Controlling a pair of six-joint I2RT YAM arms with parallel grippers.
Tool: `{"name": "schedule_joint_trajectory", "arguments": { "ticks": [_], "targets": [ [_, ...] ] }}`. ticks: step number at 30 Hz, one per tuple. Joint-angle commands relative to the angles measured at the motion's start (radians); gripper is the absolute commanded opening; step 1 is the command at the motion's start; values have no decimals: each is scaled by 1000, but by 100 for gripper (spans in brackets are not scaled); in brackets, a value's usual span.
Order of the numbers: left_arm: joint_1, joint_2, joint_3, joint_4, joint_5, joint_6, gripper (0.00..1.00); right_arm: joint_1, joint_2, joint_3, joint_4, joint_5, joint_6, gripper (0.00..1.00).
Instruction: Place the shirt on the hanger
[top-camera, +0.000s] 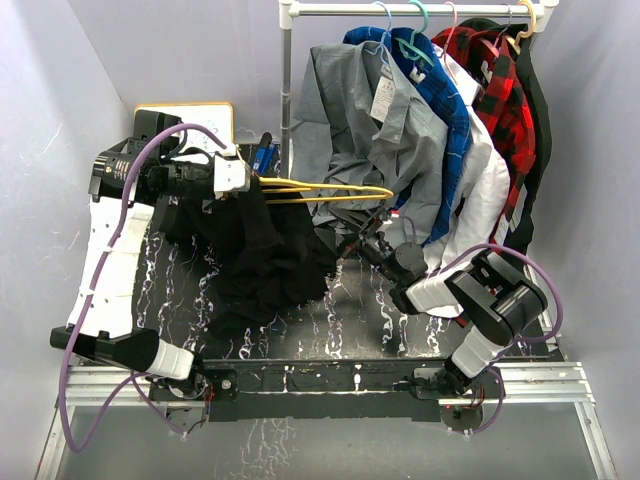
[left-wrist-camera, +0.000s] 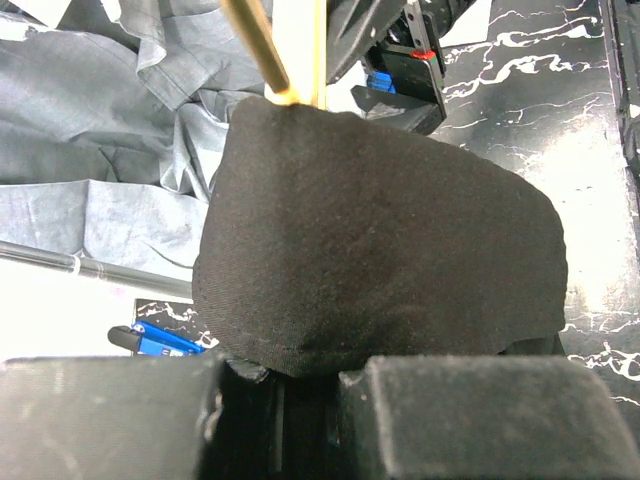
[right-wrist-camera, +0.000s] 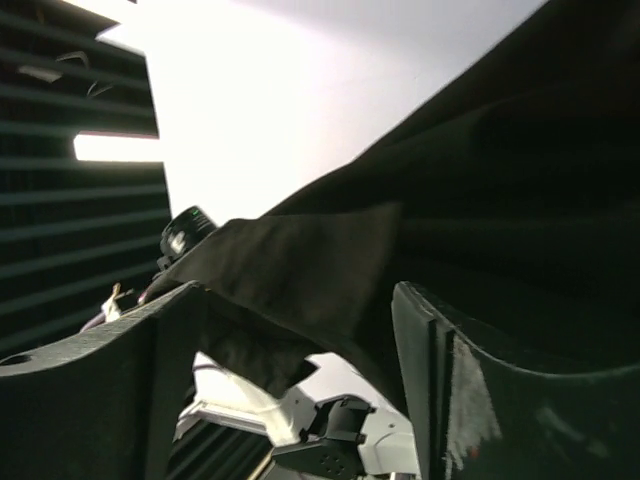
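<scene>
From the overhead camera I see the large plain black soft shirt (top-camera: 265, 255) hanging in a bunched heap from my left gripper (top-camera: 243, 180) at the far left of the black marbled table (top-camera: 380, 330), its lower folds resting on the tabletop. The thin yellow-orange plastic hanger (top-camera: 330, 188) sticks out to the right from that same gripper, level, its far end touching a grey button shirt (top-camera: 350, 110) that hangs from the metal rail (top-camera: 400, 10). My right gripper (top-camera: 348, 240) sits at the shirt's right edge, just below the hanger.

On the left wrist camera the shirt (left-wrist-camera: 380, 250) drapes as a rounded hump right in front of the left gripper (left-wrist-camera: 290, 375). The fingers (left-wrist-camera: 480, 420) are drawn close together, with black cloth pinched in the narrow slot between them. The hanger (left-wrist-camera: 270, 50) emerges from under the hump's far side.

On the right wrist camera the right gripper (right-wrist-camera: 300, 310) has its fingers (right-wrist-camera: 110, 380) standing well apart, and a fold of the shirt (right-wrist-camera: 480, 200) runs across the gap between them.
</scene>
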Motion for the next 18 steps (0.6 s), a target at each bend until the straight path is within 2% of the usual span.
{"name": "schedule_joint_trajectory", "arguments": {
  "ticks": [1,5,18],
  "targets": [
    [-2,-21,51,-7,72,1,0,-12,-16,-62,374,19,-31,80],
    [-3,-22,53,-8,78,-2,0,-13,-18,-52,351,13,-44,85],
    [-3,-13,13,23,80,-1,0,6,-53,106,277,-27,11,80]
  ]
}}
